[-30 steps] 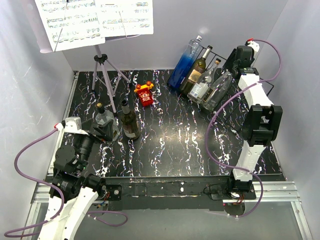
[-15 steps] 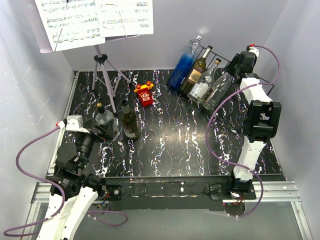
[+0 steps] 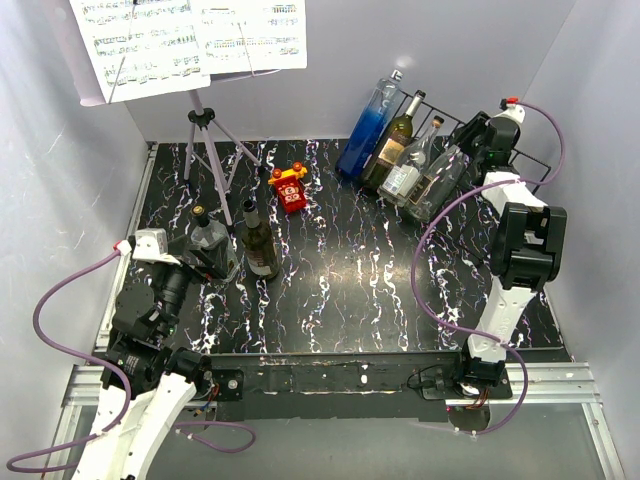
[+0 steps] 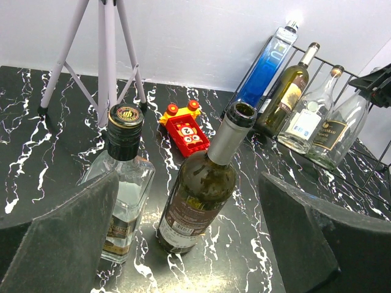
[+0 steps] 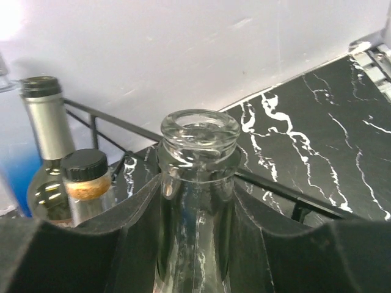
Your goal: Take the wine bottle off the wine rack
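Our right arm has shifted slightly to the right, so the right tool [image 5: 197, 201] now grips the neck of the clear bottle [image 5: 198, 131], fingers tight on both sides. That bottle leans in the rack [image 5: 104, 117], rightmost of four. Our left tool [image 4: 183, 207] gapes wide before a brown bottle [image 4: 198, 189] standing on the worktop [image 3: 350, 270].

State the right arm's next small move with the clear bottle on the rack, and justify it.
Probably lift the clear bottle by its neck with the right gripper. In the wrist view its fingers flank the neck just below the lip, the bottle lies in the wine rack, and the gripper has already closed on it.
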{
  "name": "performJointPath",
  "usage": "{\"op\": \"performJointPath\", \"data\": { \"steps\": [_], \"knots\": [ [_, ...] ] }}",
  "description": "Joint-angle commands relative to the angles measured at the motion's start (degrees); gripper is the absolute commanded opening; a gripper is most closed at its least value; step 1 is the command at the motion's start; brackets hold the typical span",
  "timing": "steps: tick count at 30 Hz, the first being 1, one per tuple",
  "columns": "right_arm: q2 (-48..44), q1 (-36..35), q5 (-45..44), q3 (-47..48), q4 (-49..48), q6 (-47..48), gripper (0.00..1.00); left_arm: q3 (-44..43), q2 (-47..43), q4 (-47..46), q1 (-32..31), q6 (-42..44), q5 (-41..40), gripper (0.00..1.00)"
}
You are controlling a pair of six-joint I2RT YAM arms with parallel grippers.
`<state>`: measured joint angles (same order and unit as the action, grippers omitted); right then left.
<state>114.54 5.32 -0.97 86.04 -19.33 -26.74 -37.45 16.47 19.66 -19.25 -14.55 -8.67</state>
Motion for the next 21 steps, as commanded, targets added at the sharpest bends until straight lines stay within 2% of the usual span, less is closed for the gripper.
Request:
{"op": "performJointPath", "data": {
  "steps": [1, 12, 21],
  "knots": [
    [-3.00, 1.01, 5.19, -3.42, -8.52, 0.55, 0.01, -0.34, 0.76, -0.41, 0.00, 0.75, -0.30, 0.98],
    [-8.89, 1.01, 1.24, -7.11, -13.97, 3.27, 0.01, -0.34, 0.93, -0.59, 0.00, 0.83, 0.58, 0.98],
    [-12.06, 0.92, 1.32, -8.25, -15.91, 4.95, 0.01, -0.25, 0.49, -0.68, 0.00, 0.92, 0.49, 0.98]
  ]
}}
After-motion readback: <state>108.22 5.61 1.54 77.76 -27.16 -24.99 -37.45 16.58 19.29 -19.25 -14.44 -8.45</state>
